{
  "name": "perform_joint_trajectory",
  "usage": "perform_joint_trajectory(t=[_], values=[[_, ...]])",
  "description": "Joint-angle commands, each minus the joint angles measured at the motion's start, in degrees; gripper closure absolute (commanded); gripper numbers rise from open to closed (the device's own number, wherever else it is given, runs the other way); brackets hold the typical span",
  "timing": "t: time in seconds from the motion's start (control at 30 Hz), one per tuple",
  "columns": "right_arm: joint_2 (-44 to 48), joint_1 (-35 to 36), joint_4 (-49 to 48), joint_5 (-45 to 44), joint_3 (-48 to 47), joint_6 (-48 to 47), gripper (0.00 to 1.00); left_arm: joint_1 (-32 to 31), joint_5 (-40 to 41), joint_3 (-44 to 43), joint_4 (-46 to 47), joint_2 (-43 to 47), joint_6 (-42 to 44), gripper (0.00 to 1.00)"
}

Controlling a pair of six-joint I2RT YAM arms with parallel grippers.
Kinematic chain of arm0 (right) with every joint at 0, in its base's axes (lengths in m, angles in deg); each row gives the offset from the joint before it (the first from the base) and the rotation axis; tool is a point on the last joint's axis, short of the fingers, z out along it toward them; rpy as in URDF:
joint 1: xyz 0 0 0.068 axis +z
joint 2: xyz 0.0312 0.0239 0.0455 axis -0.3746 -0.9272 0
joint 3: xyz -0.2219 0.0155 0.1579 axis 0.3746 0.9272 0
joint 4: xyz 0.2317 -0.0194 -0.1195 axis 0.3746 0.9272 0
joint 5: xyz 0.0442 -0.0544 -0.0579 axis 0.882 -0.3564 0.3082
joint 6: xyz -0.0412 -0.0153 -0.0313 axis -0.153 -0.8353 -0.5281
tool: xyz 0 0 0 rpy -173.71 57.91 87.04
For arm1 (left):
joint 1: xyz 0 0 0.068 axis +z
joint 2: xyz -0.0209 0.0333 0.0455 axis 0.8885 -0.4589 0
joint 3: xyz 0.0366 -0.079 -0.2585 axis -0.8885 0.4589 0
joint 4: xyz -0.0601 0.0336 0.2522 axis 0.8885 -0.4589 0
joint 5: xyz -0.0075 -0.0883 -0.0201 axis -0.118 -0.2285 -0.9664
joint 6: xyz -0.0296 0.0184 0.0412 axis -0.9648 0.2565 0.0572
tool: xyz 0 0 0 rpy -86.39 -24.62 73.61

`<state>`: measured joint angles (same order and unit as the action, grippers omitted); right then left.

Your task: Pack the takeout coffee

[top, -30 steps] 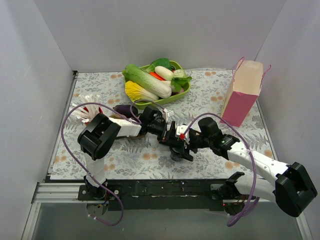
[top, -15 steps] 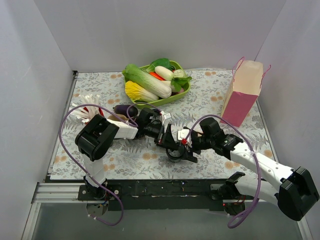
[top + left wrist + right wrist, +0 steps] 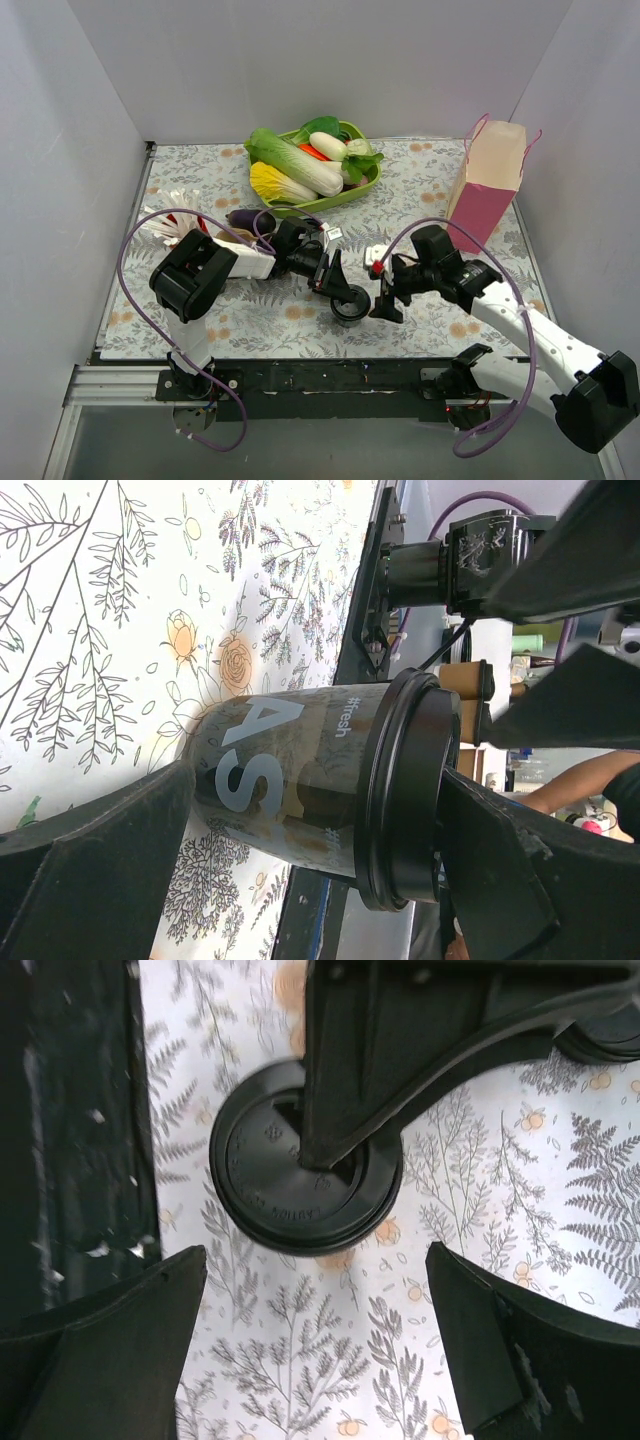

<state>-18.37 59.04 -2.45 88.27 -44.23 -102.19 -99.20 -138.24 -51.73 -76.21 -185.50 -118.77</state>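
The takeout coffee [image 3: 350,304], a dark cup with a black lid, stands near the table's front edge. My left gripper [image 3: 338,284] is on it: in the left wrist view the cup [image 3: 300,780] lies between the open jaws [image 3: 315,775], one finger over the lid top and the other near the base. My right gripper [image 3: 386,294] is open and empty just right of the cup. In the right wrist view the lid [image 3: 262,1175] lies beyond my open right gripper [image 3: 315,1260], with a left finger [image 3: 345,1070] across it.
A green bowl [image 3: 362,183] of vegetables stands at the back centre. A pink paper bag [image 3: 484,192] stands at the right. A red cup of white straws [image 3: 172,226] and an aubergine [image 3: 244,217] are at the left. The black front rail [image 3: 320,378] runs close in front of the cup.
My right gripper has risen a little and moved to the right, jaws open. The left gripper and cup have shifted slightly towards the front edge.
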Motion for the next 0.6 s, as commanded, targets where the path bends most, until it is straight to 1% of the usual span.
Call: perform_joint_trajectory(t=[0.0, 0.03, 0.1, 0.13, 0.17, 0.23, 0.33, 0.37, 0.4, 0.57], values=[[-3.8, -6.5, 1.0, 13.7, -6.1, 14.4, 0.03, -0.2, 8.3, 2.3, -4.4, -1.2, 5.7, 0.02], [-7.3, -7.9, 0.7, 19.0, -6.3, 19.9, 0.03, -0.2, 8.3, 2.3, -4.3, -1.2, 5.5, 0.02], [-11.0, -12.1, -1.8, 23.6, -5.7, 25.9, 0.04, -0.2, 8.0, 2.4, -4.2, -1.2, 5.5, 0.02], [-13.9, -13.5, -3.3, 28.6, -4.9, 30.5, 0.02, -0.2, 8.0, 2.4, -4.2, -1.1, 5.5, 0.02], [-14.8, -14.8, -7.7, 30.4, -4.1, 33.0, 0.02, -0.2, 8.1, 2.4, -4.2, -1.1, 5.5, 0.02], [-16.2, -16.8, -11.9, 31.2, -2.3, 37.0, 0.02, -0.2, 8.0, 2.4, -4.2, -1.1, 5.6, 0.02], [-18.9, -17.1, -13.2, 32.1, -2.9, 37.0, 0.02, -0.2, 8.0, 2.3, -4.0, -1.3, 5.4, 0.02], [-19.3, -17.1, -14.3, 31.9, -2.6, 40.4, 0.02, -0.2, 8.0, 2.1, -4.1, -1.3, 5.3, 0.02], [-19.6, -17.0, -17.0, 31.7, -2.1, 41.9, 0.02, -0.1, 7.9, 2.0, -3.9, -1.4, 5.3, 0.02], [-21.5, -17.0, -20.7, 30.7, 1.1, 46.8, 0.03, -0.1, 7.8, 1.9, -3.3, -1.7, 4.8, 0.02]])
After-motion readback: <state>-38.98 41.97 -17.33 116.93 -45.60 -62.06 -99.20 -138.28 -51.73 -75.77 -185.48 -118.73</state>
